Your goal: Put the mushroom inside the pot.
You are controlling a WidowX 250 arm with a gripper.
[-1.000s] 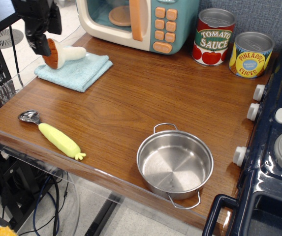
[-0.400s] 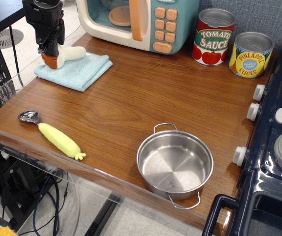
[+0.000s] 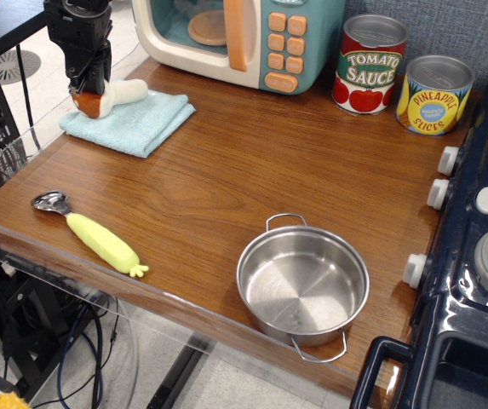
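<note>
The mushroom (image 3: pixel 127 89) lies on its side on a folded light-blue cloth (image 3: pixel 133 123) at the far left of the wooden counter, with its cream stem pointing right. My black gripper (image 3: pixel 88 83) is down over its rust-brown cap, and only the cap's lower edge shows under the fingers. The fingers' gap is hidden from this view. The mushroom still rests on the cloth. The shiny steel pot (image 3: pixel 302 283) stands empty near the counter's front edge, far to the right of the gripper.
A yellow corn-handled scoop (image 3: pixel 99 237) lies at the front left. A toy microwave (image 3: pixel 239 38) stands at the back, with a tomato sauce can (image 3: pixel 370 64) and a pineapple can (image 3: pixel 434 94) to its right. A dark blue toy stove (image 3: pixel 482 256) borders the counter's right side.
My gripper has come down and to the right from above the cloth's left end onto the mushroom's cap. The mushroom has hardly shifted. In the last half second little has moved.
</note>
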